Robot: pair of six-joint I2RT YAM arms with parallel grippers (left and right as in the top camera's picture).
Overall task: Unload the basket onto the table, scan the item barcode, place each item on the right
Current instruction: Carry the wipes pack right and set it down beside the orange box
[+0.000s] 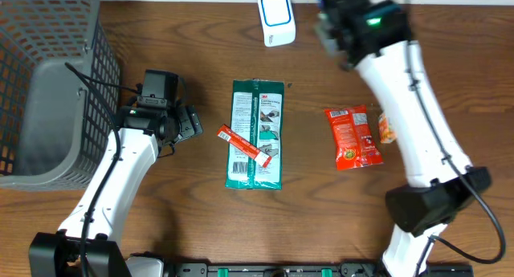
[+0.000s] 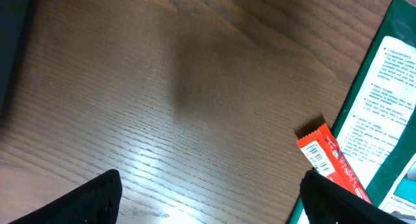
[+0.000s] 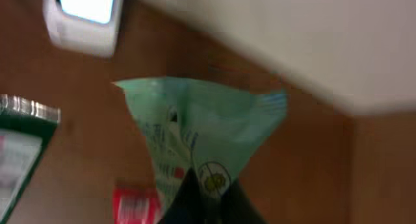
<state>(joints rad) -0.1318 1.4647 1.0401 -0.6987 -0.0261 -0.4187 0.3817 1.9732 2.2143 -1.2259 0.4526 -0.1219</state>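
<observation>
A pale green packet [image 3: 195,126] is pinched at its lower edge by the right hand [image 3: 205,201] and held above the worktop [image 1: 193,36] close to the white scanner [image 1: 276,18], presumably on its way to be put down. The left hand [image 2: 211,198] is spread and empty just beside the red stick packet [image 2: 328,160], probably the next item.
</observation>
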